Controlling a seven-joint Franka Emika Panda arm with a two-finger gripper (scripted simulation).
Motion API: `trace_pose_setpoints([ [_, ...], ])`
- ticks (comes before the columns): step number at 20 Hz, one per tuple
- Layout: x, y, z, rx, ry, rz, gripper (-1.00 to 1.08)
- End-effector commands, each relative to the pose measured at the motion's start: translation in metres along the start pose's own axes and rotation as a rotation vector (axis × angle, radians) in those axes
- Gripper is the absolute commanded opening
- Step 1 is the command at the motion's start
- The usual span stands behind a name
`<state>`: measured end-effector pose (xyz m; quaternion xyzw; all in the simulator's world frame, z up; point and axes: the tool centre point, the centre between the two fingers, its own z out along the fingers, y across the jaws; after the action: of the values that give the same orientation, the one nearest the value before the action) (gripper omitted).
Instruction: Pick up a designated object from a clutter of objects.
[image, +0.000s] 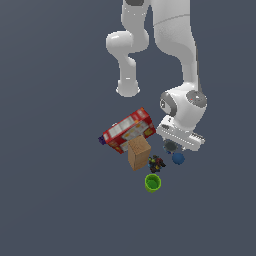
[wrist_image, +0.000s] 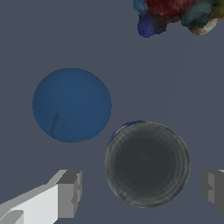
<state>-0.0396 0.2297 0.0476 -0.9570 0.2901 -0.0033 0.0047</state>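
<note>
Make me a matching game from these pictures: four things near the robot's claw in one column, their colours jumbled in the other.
Things:
1. ball
2. cup
3. flat box
4. can top

Colours:
a. red
b. dark grey
c. blue
d. bright green

Pairs: 1-c, 2-d, 3-a, 4-b. The can sits between the open gripper fingers.

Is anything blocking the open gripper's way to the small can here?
Nothing visible does. In the wrist view the small can lies between the open fingers, gripper directly over it. The blue ball sits close beside it, outside the fingers' gap.
</note>
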Motion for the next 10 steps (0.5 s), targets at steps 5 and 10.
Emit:
trace_pose_setpoints([
  [5, 0.004, 0.007, 0.029, -0.01, -0.003, 0.012, 1.0],
  [10, 0.004, 0.008, 0.034, -0.011, -0.003, 0.014, -1.0],
])
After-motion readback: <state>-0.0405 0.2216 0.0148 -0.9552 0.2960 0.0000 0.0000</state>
